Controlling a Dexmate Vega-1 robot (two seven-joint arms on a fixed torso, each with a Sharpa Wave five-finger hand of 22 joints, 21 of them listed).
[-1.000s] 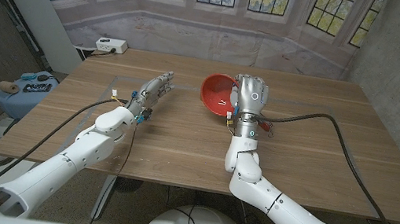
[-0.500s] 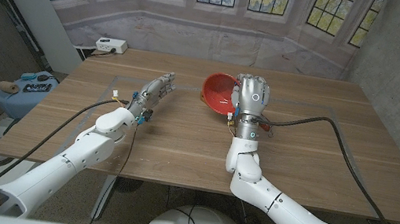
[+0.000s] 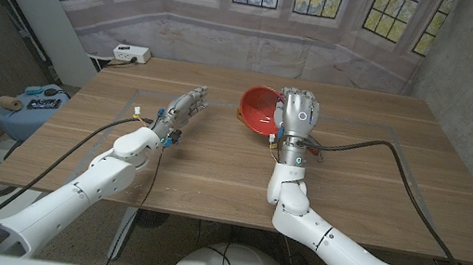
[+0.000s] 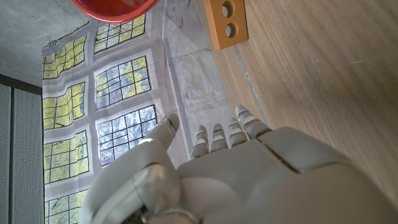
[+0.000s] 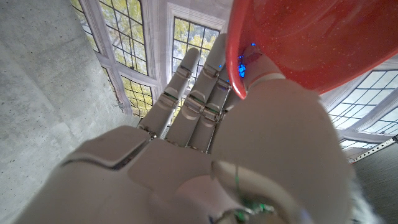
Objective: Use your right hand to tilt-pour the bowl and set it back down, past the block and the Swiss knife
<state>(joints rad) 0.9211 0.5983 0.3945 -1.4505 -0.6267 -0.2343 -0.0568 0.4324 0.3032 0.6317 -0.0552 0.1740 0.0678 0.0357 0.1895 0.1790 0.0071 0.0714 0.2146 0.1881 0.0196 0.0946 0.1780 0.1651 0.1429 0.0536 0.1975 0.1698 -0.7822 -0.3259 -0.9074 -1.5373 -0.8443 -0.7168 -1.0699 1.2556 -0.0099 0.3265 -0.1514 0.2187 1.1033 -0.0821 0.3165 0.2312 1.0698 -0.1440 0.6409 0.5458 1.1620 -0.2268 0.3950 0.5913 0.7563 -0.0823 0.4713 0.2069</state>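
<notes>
The red bowl (image 3: 260,110) is gripped at its rim by the right hand (image 3: 296,111) and tipped, its open mouth turned toward the robot's left; what shows of its inside is bare red — nothing visible in it. In the right wrist view the bowl's (image 5: 311,43) rim sits pinched against the thumb, with the fingers (image 5: 193,93) reaching up alongside its outer wall.

Against the picture from a second ago the bowl has rolled a little further over and sits slightly higher beside the hand; half a second ago it was almost as it is now. The left hand (image 3: 181,108) has not shifted.

The right hand is closed on the bowl's right rim, back of the hand toward the head camera. The left hand holds nothing — its fingers lie stretched out, close together, over the wooden table (image 3: 372,172). In the left wrist view an orange block (image 4: 227,22) with two holes lies on the table ahead of those fingertips (image 4: 217,132), with the bowl beyond it.
</notes>
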